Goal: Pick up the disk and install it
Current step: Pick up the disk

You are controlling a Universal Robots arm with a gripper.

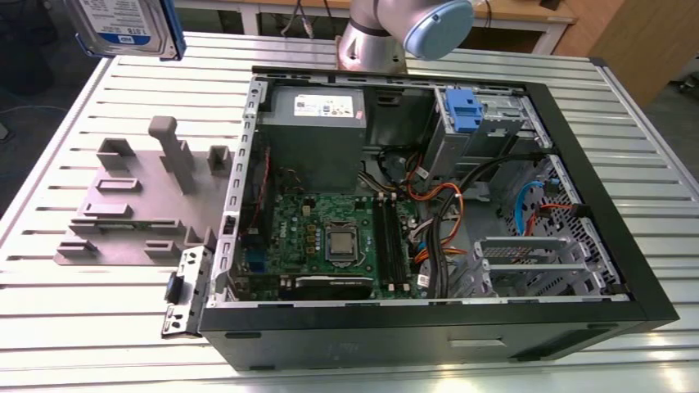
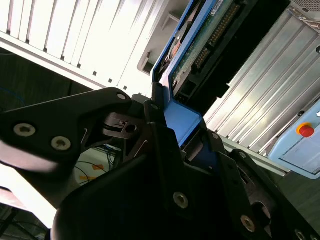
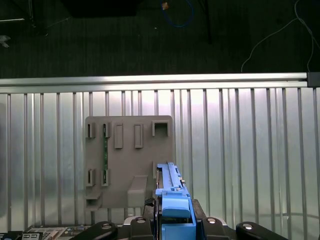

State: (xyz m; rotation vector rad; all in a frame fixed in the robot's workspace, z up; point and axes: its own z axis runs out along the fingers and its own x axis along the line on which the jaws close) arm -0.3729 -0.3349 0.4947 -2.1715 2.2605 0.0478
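Currently held: the disk (image 2: 200, 45), gripped by its blue carrier rail. My gripper (image 2: 182, 122) is closed narrow on it, with a black finger on each side of the rail in the second wrist view.
Disk attitude: edge-on and running straight out from my fingers in the first wrist view (image 3: 170, 185). Its circuit-board side shows in the second wrist view.
Disk place: in the air at the upper corner of the exterior view's left (image 1: 123, 29), label facing that camera, touching nothing but me and well apart from the computer case (image 1: 415, 344).
Below me: the grey fixture plate (image 3: 127, 160) on the slatted metal table (image 3: 240, 150), with the table's far edge and dark floor beyond.
Step in hand: the pick looks done, since the disk is clear of the fixture plate. I judge this to be the carry, with the install not yet begun.
Likely target: the drive cage with the blue bracket (image 1: 464, 110) at the case's far side, toward the exterior view's right. I cannot tell for sure that this is the bay meant.
Next move calls for: a long crossing over the case wall, with the disk turned so its rails line up with the cage guides.
Care needed: the orange and black cables (image 1: 437, 196) lie near that cage, and my hold is on one end of the rail, so the free end could swing or snag.
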